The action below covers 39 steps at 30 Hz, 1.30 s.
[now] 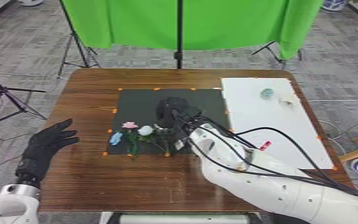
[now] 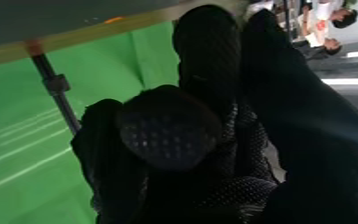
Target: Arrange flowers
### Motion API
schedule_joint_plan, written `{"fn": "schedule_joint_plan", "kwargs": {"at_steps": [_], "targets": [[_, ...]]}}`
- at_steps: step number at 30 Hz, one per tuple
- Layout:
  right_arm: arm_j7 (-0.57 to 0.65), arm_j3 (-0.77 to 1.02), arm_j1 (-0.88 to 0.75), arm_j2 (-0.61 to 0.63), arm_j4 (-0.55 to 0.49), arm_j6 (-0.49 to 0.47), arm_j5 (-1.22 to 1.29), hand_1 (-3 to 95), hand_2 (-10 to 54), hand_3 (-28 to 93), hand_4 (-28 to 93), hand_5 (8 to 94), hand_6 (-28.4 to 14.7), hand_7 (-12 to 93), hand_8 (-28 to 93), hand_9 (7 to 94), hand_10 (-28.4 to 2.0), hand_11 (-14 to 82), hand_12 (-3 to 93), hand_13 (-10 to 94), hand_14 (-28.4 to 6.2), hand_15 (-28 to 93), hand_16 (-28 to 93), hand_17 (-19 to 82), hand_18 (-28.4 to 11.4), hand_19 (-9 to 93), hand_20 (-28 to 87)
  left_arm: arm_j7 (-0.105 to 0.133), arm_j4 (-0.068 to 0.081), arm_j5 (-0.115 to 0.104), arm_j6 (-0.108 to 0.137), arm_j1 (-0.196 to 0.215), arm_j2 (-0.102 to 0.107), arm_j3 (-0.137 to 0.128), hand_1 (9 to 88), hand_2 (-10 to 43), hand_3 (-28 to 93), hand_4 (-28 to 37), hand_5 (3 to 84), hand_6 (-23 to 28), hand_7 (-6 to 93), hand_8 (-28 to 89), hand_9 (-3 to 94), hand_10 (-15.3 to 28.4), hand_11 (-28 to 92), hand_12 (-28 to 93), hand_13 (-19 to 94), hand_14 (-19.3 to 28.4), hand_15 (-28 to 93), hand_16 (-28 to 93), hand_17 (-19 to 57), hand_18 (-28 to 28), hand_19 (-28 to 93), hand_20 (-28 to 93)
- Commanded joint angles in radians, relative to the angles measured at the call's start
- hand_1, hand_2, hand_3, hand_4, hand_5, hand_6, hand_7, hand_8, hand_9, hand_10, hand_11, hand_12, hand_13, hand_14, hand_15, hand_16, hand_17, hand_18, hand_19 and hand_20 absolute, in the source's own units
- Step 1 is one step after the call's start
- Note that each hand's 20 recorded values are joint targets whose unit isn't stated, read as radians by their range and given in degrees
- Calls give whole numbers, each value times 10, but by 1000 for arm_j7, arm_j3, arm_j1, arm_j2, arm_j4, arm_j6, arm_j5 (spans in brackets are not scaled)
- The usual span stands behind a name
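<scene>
On the black mat's near-left part lie a pink flower (image 1: pixel 129 125), a white flower (image 1: pixel 145 130) and a light blue flower (image 1: pixel 116 138), with green stems pointing toward the mat's near edge. My right hand (image 1: pixel 173 111) is over the middle of the mat, just beyond and to the right of the blooms. In the right wrist view, its black glove (image 2: pixel 220 172) has a dotted pad facing the camera; whether it holds anything is unclear. My left hand (image 1: pixel 42 148) is open at the table's left edge, apart from the flowers.
A white board (image 1: pixel 246 92) covers the table's right side. On it are a small pale green item (image 1: pixel 266 93) and a cream item (image 1: pixel 286 100). My right arm and its loose black cables cross the near-right part of the table.
</scene>
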Motion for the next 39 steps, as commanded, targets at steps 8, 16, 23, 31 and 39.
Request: {"fn": "schedule_joint_plan", "kwargs": {"at_steps": [8, 16, 23, 31, 39], "targets": [[-4, 32, 2, 26, -23, -21, -2, 423, -95, 627, -145, 734, -9, 241, 62, 858, -103, 362, 289, 936, -4, 554, 374, 641, -131, 932, 533, -10, 5, 4, -12, 8, -5, -3, 239, 136, 622, -283, 427, 50, 88, -55, 444, 149, 216, 133, 388, 199, 297, -10, 65, 162, 199, 211], [-6, 55, 3, 36, -24, -27, 10, 385, -95, 667, -163, 731, -4, 233, -7, 857, -104, 367, 289, 936, -5, 553, 376, 639, -134, 932, 537, -11, 2, 4, -12, 13, -5, -6, 239, 134, 623, -283, 427, 49, 87, -56, 443, 149, 216, 133, 388, 199, 297, -11, 65, 162, 199, 211], [-10, 52, -3, 33, -21, -34, 9, 396, -95, 657, -165, 728, -5, 240, 0, 855, -104, 371, 291, 935, -5, 555, 375, 638, -135, 932, 539, -11, 0, 4, -15, 19, -11, -9, 239, 134, 623, -283, 427, 49, 87, -56, 444, 150, 216, 133, 388, 199, 296, -11, 64, 162, 198, 210], [-9, 32, 1, 34, -17, 3, 2, 562, -95, 590, -159, 761, -3, 297, 115, 878, -91, 305, 398, 937, -3, 562, 366, 642, -134, 932, 542, -9, -1, 2, -10, 22, -12, -9, 241, 135, 620, -283, 427, 49, 86, -56, 444, 151, 216, 133, 388, 199, 297, -10, 64, 162, 198, 210], [-10, 46, -5, 40, -25, 0, 16, 552, -95, 611, -151, 766, -3, 291, 102, 881, -91, 297, 409, 936, -3, 562, 372, 639, -135, 932, 548, -15, -2, 3, -14, 20, -8, -12, 240, 134, 622, -283, 426, 52, 85, -55, 444, 151, 216, 134, 388, 199, 296, -10, 64, 162, 198, 210]]}}
